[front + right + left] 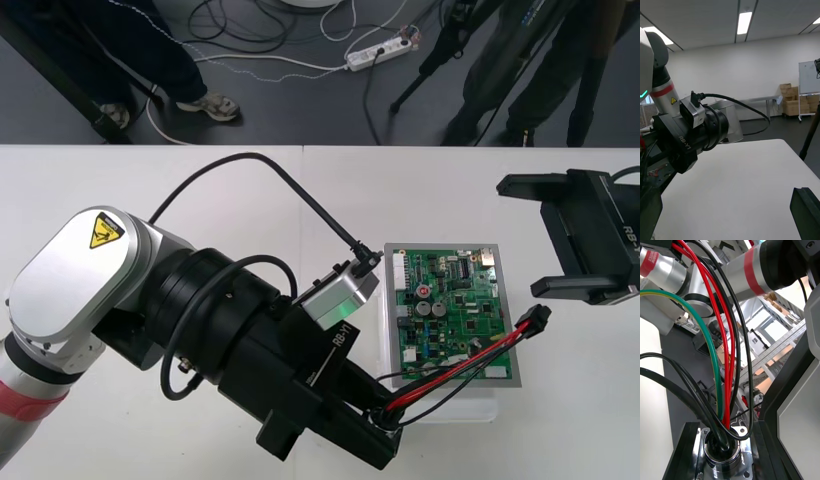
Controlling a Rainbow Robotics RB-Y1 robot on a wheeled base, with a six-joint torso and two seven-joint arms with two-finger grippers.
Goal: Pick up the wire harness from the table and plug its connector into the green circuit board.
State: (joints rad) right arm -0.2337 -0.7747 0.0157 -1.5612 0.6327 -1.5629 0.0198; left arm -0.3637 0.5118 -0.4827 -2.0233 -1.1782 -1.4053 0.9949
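**Item: wire harness (455,368).** Not plugged in. We find it crossing the 5 o'clock corner of the green circuit board (450,300).
- **Long axis:** 8 o'clock to 2 o'clock.
- **Socket (720,454) end:** pinched in the left pincer (385,425).
- **Plug (537,320) end:** at 2 o'clock from that pincer, just past the board's right edge.

**Item: right pincer (520,237).** Spread and empty over the surface (150,180). The plug sits near it, at its 6 o'clock.

**Judgement:** we rate the right arm nearer the plug, with the board connectors lying toward 10 o'clock of the plug.
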